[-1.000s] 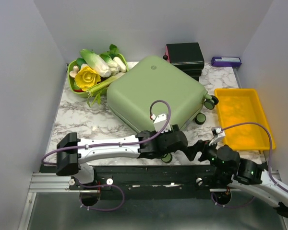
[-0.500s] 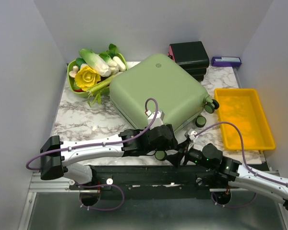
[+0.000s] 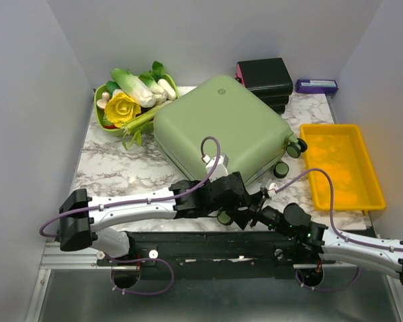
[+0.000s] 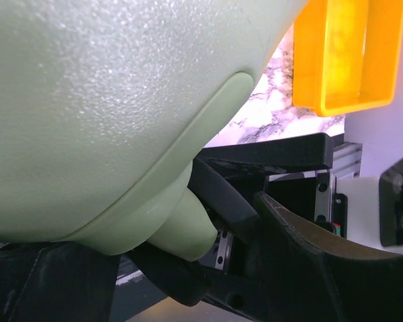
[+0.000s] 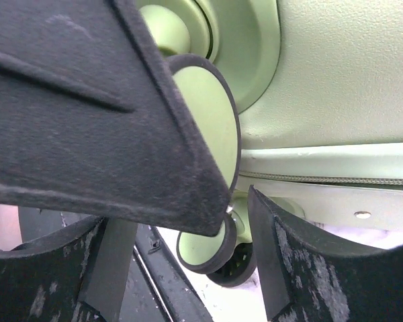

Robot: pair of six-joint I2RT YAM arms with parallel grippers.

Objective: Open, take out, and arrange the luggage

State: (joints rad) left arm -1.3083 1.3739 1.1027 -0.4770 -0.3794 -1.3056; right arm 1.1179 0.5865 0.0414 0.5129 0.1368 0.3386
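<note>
**We are at the near corner of the shut luggage; opening has not begun.**
The luggage (image 3: pixel 221 127) lies flat just beyond both jaws. The left gripper (image 3: pixel 240 200) is spread beneath its corner. The right gripper (image 3: pixel 255 215) is spread around a wheel (image 5: pixel 205 127), with one finger against it. Next, we judge, comes a firm hold.

The upper left is filled by a large pale sage-green hard-shell suitcase (image 4: pixel 107 100), its speckled shell crossed by a smooth raised band. Under the suitcase's rounded corner a pale green wheel with a black tyre (image 4: pixel 181 231) is seen. It is set between the widely parted black fingers (image 4: pixel 322 268) of the left gripper (image 4: pixel 174 258). Whether the wheel is pressed cannot be told. To the right of the suitcase, a white marbled tabletop (image 4: pixel 269 121), a black rail (image 4: pixel 282 151) and a shallow yellow plastic tray (image 4: pixel 342 60) are shown.
</note>
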